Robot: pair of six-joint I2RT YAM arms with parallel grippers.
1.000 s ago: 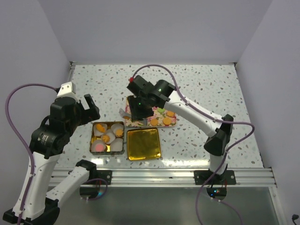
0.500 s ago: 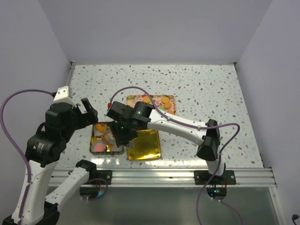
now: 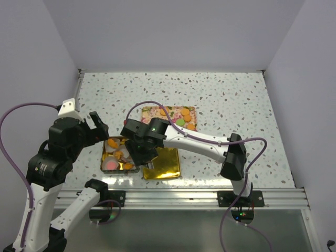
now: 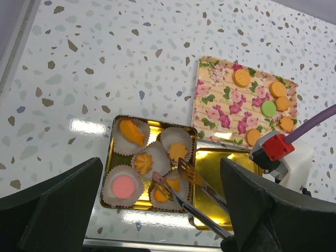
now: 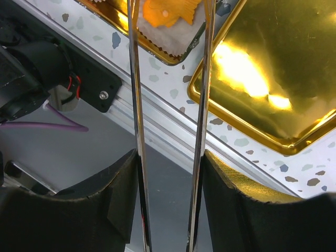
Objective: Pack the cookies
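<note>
Several orange cookies and one green cookie lie on the floral tray, which also shows in the left wrist view. The gold tin holds white paper cups with orange cookies and a pink one. My right gripper is shut on metal tongs. The tong tips stand apart over an orange cookie in the tin's near right cup. In the right wrist view my right gripper presses both tong arms. My left gripper is open and empty, above the table left of the tin.
The gold lid lies face up right of the tin, a narrow gap away from it, under my right arm. A metal rail runs along the table's near edge. White walls close the back and sides.
My right arm has swung with the tongs from the floral tray to the tin's near right cup. My left arm has barely moved.
</note>
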